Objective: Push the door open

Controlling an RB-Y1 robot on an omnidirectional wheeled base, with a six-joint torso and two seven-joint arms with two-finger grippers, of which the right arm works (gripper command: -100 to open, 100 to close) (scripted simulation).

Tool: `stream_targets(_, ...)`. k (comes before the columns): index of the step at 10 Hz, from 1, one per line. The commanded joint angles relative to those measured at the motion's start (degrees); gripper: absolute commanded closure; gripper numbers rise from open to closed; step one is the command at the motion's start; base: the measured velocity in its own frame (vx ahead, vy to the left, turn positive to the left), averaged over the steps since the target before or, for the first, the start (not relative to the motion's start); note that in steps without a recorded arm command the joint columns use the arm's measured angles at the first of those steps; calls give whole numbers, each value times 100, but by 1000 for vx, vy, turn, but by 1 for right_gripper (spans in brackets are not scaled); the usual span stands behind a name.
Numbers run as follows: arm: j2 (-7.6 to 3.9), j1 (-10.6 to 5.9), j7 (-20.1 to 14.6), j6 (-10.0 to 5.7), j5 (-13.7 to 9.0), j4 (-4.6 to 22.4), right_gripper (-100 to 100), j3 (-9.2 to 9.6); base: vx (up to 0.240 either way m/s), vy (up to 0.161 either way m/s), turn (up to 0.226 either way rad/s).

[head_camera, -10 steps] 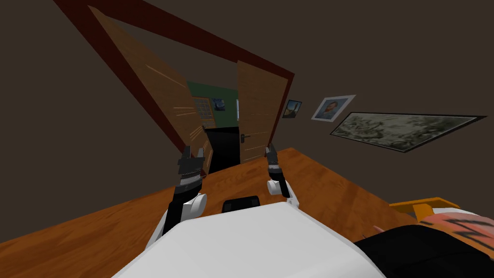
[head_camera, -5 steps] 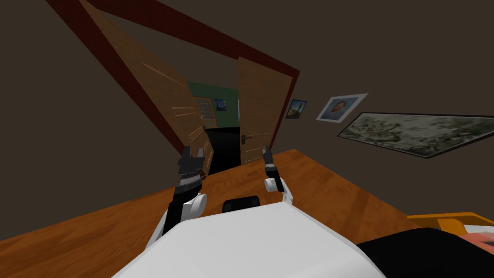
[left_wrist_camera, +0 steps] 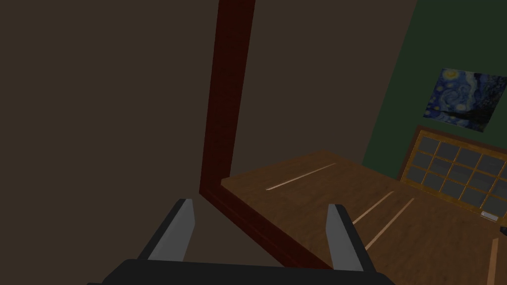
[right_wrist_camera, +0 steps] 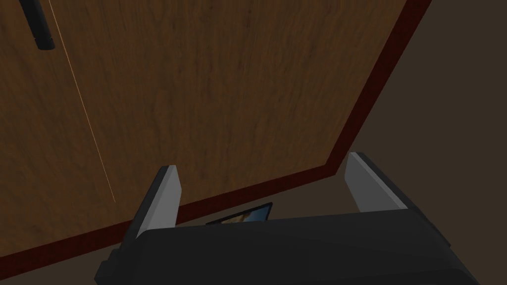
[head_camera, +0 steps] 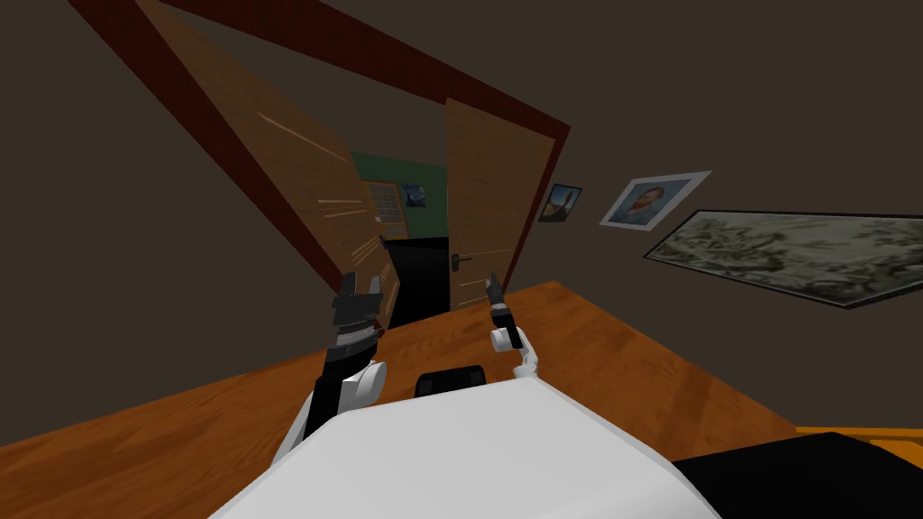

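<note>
- The head view is taken steeply downward and forward, with a roll, from some way back. It takes in the whole double door: left leaf [head_camera: 297, 180], right leaf [head_camera: 487, 207] and dark red frame [head_camera: 505, 99].
- The left wrist view is taken along the left gripper [left_wrist_camera: 260, 204], with the frame and left leaf seen from near.
- The right wrist view is taken along the right gripper [right_wrist_camera: 262, 162], with the right leaf faced very closely. The small picture [right_wrist_camera: 242, 216] past the frame's edge is possibly the one hung beside the door in the head view.

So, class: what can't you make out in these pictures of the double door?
- Head view: whether the right hand touches the right door leaf; too small.
- Right wrist view: that leaf's handle, cut off by the edge.
- Head view: what lies low beyond the doorway; a black area.
</note>
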Motion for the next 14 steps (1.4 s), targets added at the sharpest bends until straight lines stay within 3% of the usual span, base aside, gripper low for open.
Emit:
stream_targets(1,20,-115,-15,32,9,228,-100,4,45,-18,31)
stream_targets(10,134,-1002,-191,387,34,1741,-100,-23,90,-38,53)
stream_targets(11,134,-1002,-191,387,34,1776,-100,-23,67,-27,16)
stream_targets(14,191,-1258,-242,490,42,2222,-100,-30,73,-27,40)
